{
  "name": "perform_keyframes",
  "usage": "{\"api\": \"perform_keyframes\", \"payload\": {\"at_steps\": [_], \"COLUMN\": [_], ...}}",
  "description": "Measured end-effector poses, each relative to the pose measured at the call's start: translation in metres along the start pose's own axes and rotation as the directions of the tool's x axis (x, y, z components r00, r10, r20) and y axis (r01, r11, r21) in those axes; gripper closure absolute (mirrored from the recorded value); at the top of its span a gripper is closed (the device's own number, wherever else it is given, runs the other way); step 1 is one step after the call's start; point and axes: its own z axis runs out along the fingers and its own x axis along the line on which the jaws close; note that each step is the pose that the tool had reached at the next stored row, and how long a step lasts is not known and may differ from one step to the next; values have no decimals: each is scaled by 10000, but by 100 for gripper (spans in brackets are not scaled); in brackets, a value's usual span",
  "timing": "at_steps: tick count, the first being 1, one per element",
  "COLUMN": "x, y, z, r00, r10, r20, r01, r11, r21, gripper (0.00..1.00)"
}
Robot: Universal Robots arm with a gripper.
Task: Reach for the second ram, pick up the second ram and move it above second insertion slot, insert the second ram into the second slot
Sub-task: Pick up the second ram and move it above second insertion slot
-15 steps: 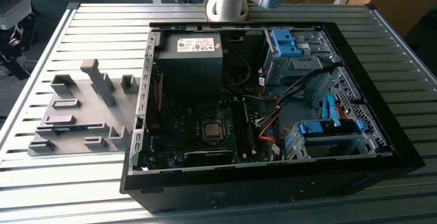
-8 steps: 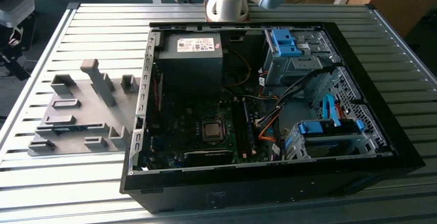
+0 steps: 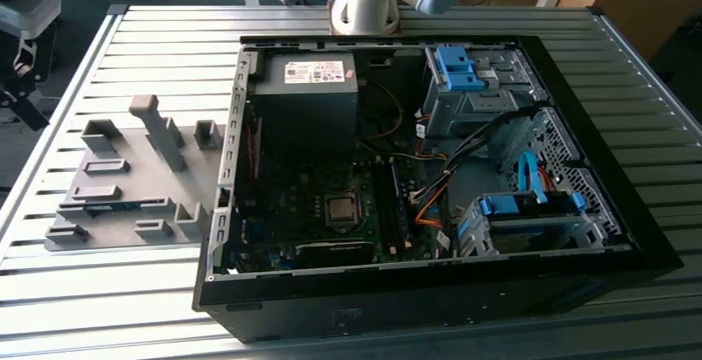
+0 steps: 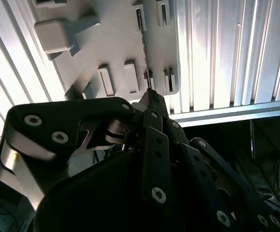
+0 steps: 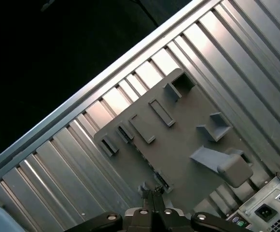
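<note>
Exterior view: one open computer case lies on its side on one slatted aluminium table, with the base of the one robot arm at 12 o'clock of the case. One grey fixture plate lies flat on the table at 9 o'clock of the case, toward the exterior view's left and just beside the case wall. One tall post rises from the plate among several low holders. The second ram, a single blue-green stick, rests in the fixture plate at about 7 o'clock of the tall post, well apart from the motherboard. Inside the case, one power supply with one white label sits at 11 o'clock, and one processor socket lies at 6 o'clock of it. Two blue drive carriers stand along the side toward the exterior view's right, one at 1 o'clock and the other at 4 o'clock of the case centre. In both wrist views the gripper hangs high over the fixture plate. Its two fingertips are pressed together with nothing seen between them, and it is clear of the second ram.
</note>
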Motion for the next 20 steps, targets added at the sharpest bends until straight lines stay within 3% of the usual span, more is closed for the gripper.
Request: {"api": "perform_keyframes", "payload": {"at_steps": [6, 11, 13, 20], "x": [3, 5, 7, 7], "y": [0, 0, -2, -2], "z": [17, 33, 52, 52], "r00": [9971, 9897, 9721, 9714], "r10": [-757, -1428, -2345, -2372], "r20": [-30, -53, -86, -88], "r01": [757, 1428, 2344, 2371], "r11": [9971, 9897, 9721, 9715], "r21": [-8, -17, -32, -32], "gripper": [89, 89, 89, 89]}}
